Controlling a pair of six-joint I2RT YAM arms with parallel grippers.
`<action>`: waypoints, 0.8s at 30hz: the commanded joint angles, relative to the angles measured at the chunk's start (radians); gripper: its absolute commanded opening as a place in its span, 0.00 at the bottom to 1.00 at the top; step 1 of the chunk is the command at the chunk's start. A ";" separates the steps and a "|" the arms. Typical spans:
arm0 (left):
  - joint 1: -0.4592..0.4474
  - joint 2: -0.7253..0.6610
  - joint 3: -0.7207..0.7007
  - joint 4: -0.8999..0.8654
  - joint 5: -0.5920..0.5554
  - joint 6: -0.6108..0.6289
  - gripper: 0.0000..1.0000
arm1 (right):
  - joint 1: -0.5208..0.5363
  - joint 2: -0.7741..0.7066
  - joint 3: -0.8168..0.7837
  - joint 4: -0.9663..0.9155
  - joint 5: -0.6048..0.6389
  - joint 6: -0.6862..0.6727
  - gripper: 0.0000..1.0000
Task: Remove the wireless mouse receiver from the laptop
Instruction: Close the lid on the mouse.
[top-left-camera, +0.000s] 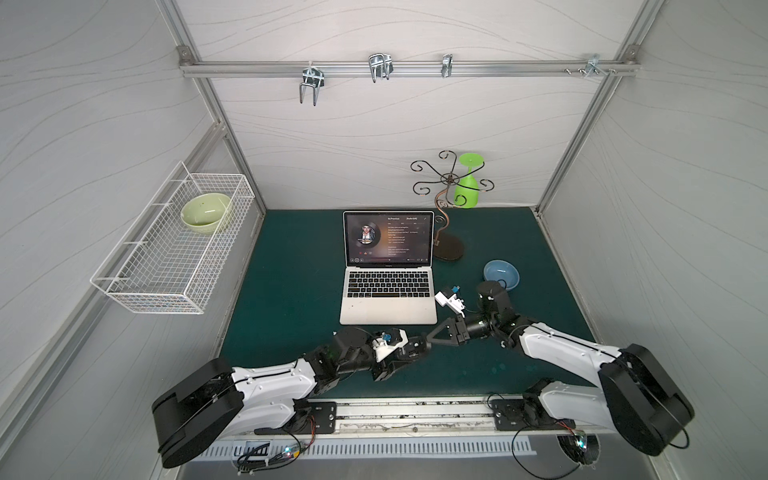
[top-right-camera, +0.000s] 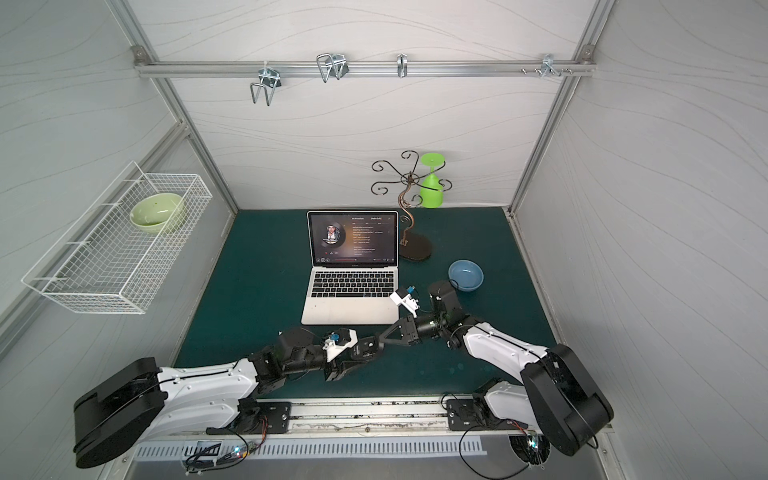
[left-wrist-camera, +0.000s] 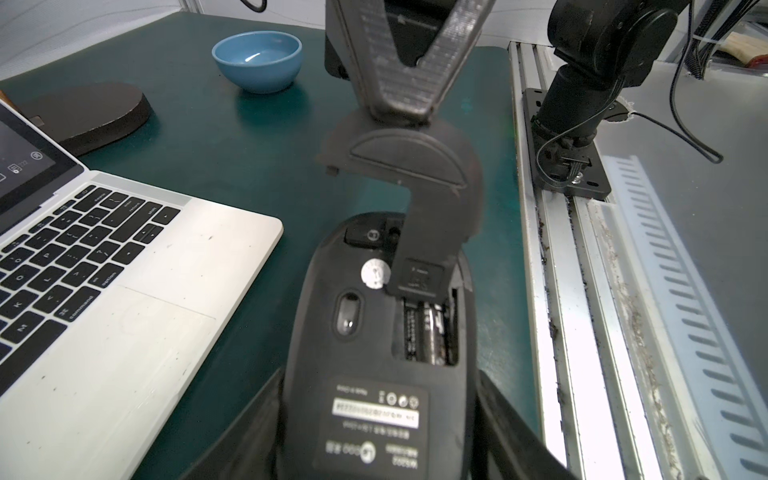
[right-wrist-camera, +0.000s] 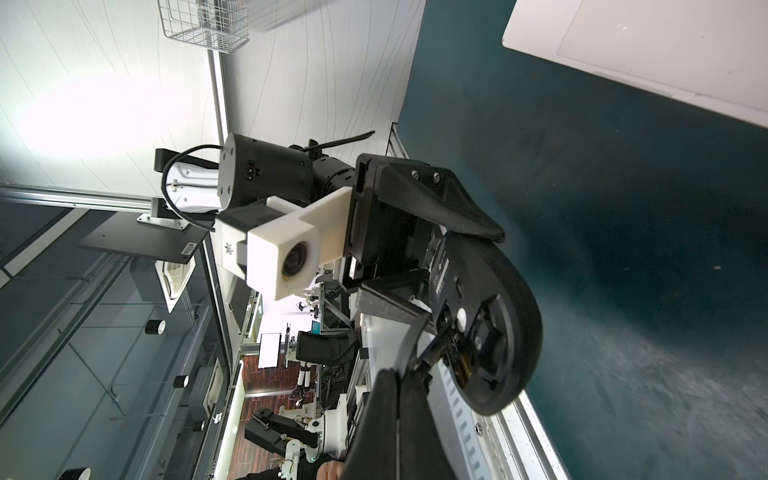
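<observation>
The right claw (left-wrist-camera: 399, 112) is clenched on the rounded end of a black battery cover (left-wrist-camera: 415, 166). It holds the cover tilted up, with only the tabbed far end touching the edge of the open battery bay (left-wrist-camera: 428, 332), where a battery shows. That bay is in the underside of a black computer mouse (left-wrist-camera: 353, 332), turned belly-up. The left claw (left-wrist-camera: 380, 395) grasps the mouse by its two long sides, one finger (left-wrist-camera: 249, 436) pressed against each flank.

At the mouse's end nearest the right claw, a small dark square stub with a round mark sits in a recess. It looks like the wireless mouse receiver (left-wrist-camera: 368, 235), though I can't be sure.

In both top views the two claws meet tip to tip just in front of the near right corner of the laptop (top-left-camera: 388, 307). The laptop lies open on the green surface (top-left-camera: 291, 291), its screen showing a music player.

Beyond the right arm sits a blue bowl (top-left-camera: 500, 274), near the dark base of a curly metal rack (top-left-camera: 449, 249). A green goblet (top-left-camera: 467, 183) hangs upside down from the rack. On the left wall, a white wire basket (top-left-camera: 166, 270) holds a pale green bowl (top-left-camera: 205, 212).
</observation>
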 joint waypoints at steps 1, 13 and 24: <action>0.008 -0.024 0.012 0.115 0.009 -0.015 0.00 | 0.005 0.008 -0.031 0.050 0.042 0.039 0.00; 0.011 -0.078 -0.003 0.120 0.014 -0.012 0.00 | 0.005 0.030 -0.056 0.126 0.066 0.128 0.00; 0.010 -0.155 0.008 0.113 0.067 -0.012 0.00 | -0.027 0.006 -0.041 0.170 0.040 0.195 0.00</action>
